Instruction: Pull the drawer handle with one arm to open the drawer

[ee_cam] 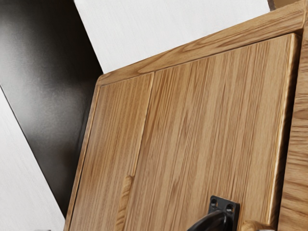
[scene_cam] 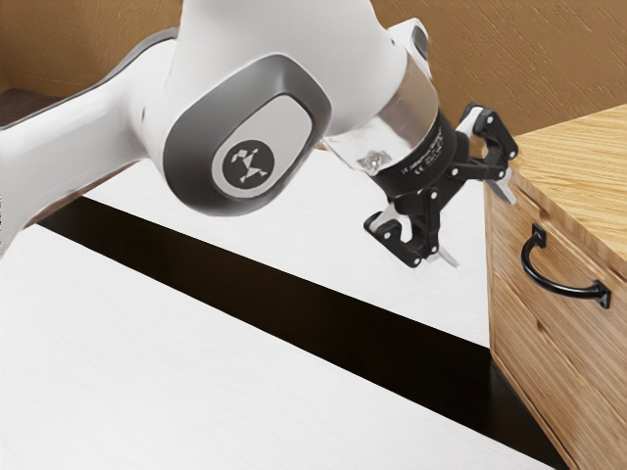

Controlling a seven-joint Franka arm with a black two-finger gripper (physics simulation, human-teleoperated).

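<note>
Drawer handle (scene_cam: 563, 272), a black curved bar bolted at both ends, sits on the front of the drawer (scene_cam: 509, 245) in the wooden cabinet (scene_cam: 578, 157) at the exterior view's right. The drawer front looks flush with the cabinet's face, so I judge it shut and the pull not yet begun. The gripper (scene_cam: 476, 224) hangs released and empty, its jaws spread wide, near the cabinet's front corner and apart from the handle, which lies to the exterior view's right of it and a little lower. One of the fingers (scene_cam: 506, 186) is close to the cabinet's top edge; the other points down toward the white table (scene_cam: 196, 372). In the wrist view the handle (ee_cam: 211, 224) and its mounting plate sit just under the hand, with the drawer's grained panel (ee_cam: 211, 125) beyond. The step in hand seems to be the approach. To do it well, the hand should slide along the drawer front until the bar's middle lies between the jaws, one finger on each side of the bar and clear of the wood behind it. The upper finger risks catching the cabinet's top edge, so the hand should probably drop slightly first. Once clamped near mid-bar, the pull should run straight out, square to the front, so the drawer does not bind.
</note>
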